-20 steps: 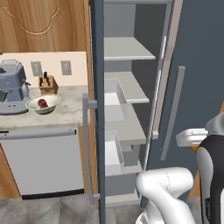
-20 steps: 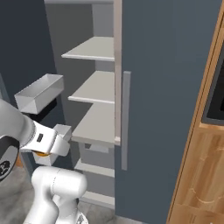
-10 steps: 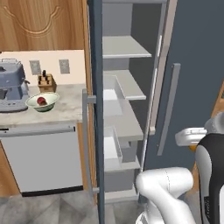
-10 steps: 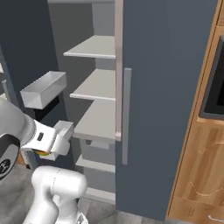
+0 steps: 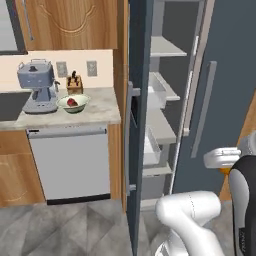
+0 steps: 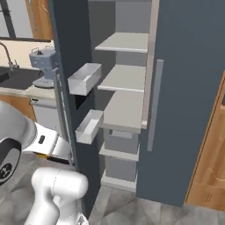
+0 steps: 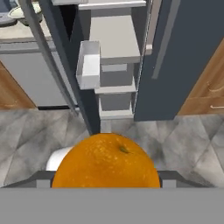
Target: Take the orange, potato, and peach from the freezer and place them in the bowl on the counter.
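The pincer (image 7: 106, 183) is clamped on the orange (image 7: 106, 161), which sits big and bright right in front of the hand camera, with grey floor tiles behind it. From the left base view, a sliver of that orange (image 5: 225, 170) peeks out under the white hand at the right, in front of the shut dark door.

The freezer (image 5: 172, 115) stands with its left door swung wide open, light grey shelves showing inside and white bins (image 6: 84, 79) hanging on the inner side of the door. I cannot make out any fruit on those shelves.

Over on the tabletop (image 5: 90, 112), to the left of the freezer, the bowl (image 5: 73, 103) rests just beside a grey coffee machine (image 5: 37, 86), with a knife block (image 5: 75, 84) behind it against the wall. Something red lies in the bowl, the peach (image 5: 72, 102) by its colour. A dishwasher (image 5: 69, 162) sits below the tabletop.
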You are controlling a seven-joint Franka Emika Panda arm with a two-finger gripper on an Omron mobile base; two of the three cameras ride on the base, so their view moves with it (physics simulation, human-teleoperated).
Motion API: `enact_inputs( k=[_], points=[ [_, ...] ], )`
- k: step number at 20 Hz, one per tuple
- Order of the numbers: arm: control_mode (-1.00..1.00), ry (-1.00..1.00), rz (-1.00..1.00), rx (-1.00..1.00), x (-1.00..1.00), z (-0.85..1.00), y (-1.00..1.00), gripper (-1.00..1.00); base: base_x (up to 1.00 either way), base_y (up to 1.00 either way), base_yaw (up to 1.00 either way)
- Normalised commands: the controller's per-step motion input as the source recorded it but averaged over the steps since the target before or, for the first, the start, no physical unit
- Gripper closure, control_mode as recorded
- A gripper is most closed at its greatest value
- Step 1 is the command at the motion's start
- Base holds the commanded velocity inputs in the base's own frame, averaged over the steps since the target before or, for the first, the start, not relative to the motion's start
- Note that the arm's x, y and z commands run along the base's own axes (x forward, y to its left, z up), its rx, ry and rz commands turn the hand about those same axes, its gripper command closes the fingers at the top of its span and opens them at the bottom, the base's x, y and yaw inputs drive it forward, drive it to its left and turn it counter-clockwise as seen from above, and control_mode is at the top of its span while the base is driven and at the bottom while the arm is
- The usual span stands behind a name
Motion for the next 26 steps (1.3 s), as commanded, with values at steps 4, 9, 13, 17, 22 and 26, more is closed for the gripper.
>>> enact_inputs(
  k=[4, 9, 13, 17, 22, 26],
  points=[
    [1.00, 0.00, 0.00, 0.00, 0.00, 0.00, 0.00, 1.00, 0.00, 1.00, 0.02],
    [1.00, 0.00, 0.00, 0.00, 0.00, 0.00, 0.00, 1.00, 0.05, 1.00, 0.03],
    [1.00, 0.00, 0.00, 0.00, 0.00, 0.00, 0.00, 1.00, 0.24, 1.00, 0.03],
    [1.00, 0.00, 0.00, 0.00, 0.00, 0.00, 0.00, 1.00, 0.58, 0.67, 0.01],
    [1.00, 0.00, 0.00, 0.00, 0.00, 0.00, 0.00, 1.00, 0.91, 0.12, 0.00],
    [1.00, 0.00, 0.00, 0.00, 0.00, 0.00, 0.00, 1.00, 1.00, 0.00, 0.00]
  ],
)
